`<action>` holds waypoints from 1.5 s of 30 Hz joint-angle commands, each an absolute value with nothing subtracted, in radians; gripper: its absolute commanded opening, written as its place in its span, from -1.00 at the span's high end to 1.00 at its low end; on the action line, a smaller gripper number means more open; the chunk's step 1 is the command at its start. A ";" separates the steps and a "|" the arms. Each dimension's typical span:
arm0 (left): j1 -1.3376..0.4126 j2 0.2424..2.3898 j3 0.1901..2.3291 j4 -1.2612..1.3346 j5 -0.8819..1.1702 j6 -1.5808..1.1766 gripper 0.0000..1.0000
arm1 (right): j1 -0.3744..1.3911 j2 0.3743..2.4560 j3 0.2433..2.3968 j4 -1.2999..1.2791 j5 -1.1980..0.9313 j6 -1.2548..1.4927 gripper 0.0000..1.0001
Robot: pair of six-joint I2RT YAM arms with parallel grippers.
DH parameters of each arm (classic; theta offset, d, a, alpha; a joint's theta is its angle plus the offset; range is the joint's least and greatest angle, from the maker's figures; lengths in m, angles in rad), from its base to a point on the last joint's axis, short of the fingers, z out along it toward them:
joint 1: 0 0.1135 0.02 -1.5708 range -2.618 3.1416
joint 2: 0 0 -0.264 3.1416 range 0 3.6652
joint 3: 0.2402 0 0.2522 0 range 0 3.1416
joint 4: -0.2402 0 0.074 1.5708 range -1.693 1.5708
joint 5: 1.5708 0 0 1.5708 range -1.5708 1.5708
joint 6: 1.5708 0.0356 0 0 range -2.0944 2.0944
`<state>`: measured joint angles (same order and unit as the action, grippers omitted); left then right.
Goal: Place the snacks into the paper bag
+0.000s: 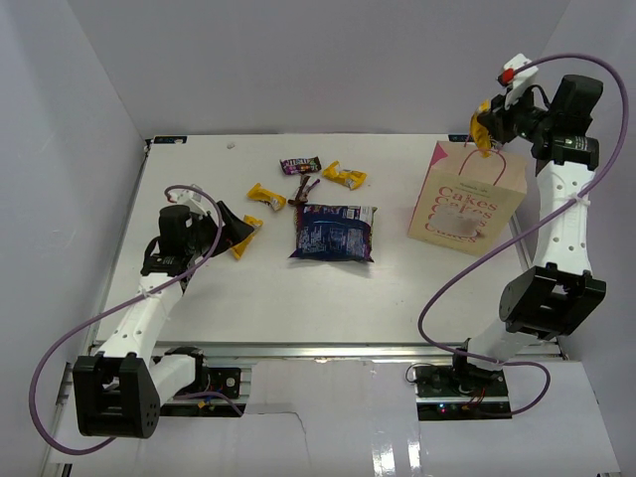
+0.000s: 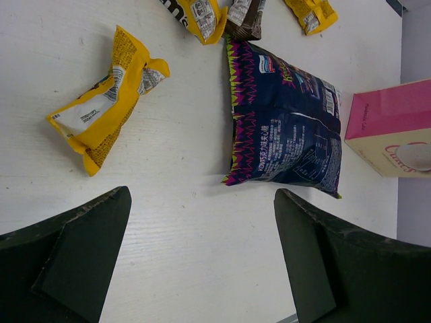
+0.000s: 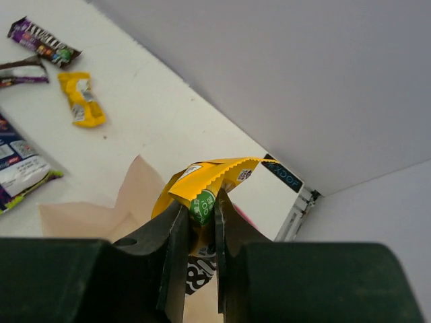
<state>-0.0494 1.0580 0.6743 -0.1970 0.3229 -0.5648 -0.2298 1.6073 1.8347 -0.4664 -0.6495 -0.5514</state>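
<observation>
The paper bag (image 1: 465, 199) stands upright at the right of the table, cream with pink "Cakes" lettering. My right gripper (image 1: 485, 127) is shut on a yellow packet (image 3: 202, 185) and holds it just above the bag's open top (image 3: 131, 202). My left gripper (image 2: 202, 249) is open and empty, low over bare table. A yellow packet (image 2: 104, 101) lies ahead to its left and the large dark-blue bag (image 2: 286, 121) ahead to its right. The blue bag (image 1: 334, 232) lies mid-table. Two more yellow packets (image 1: 266, 196) (image 1: 345, 176) and dark candy bars (image 1: 300, 165) lie behind it.
White walls enclose the table on the left, back and right. The table's near edge has a metal rail, and its far edge a black label (image 3: 283, 176). Purple cables loop from both arms over the near edge.
</observation>
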 commanded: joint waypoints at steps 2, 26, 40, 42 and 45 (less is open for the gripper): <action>-0.049 1.048 0.703 -0.179 0.356 -0.529 -0.96 | -0.239 1.546 1.784 -0.501 -0.778 -0.754 0.71; -0.213 1.733 1.201 -0.460 -0.109 -0.089 -0.56 | -0.247 1.476 1.781 -0.621 -0.801 -0.699 -0.47; -0.239 1.770 1.267 -0.472 -0.086 -0.087 0.57 | -0.252 1.457 1.851 -0.646 -0.974 -0.629 -0.47; -0.239 1.698 1.288 -0.471 -0.006 -0.121 0.61 | -0.250 1.463 1.853 -0.643 -0.988 -0.608 -0.47; -0.241 1.597 1.311 -0.389 0.229 -0.176 0.66 | -0.250 1.470 1.836 -0.632 -0.980 -0.571 -0.47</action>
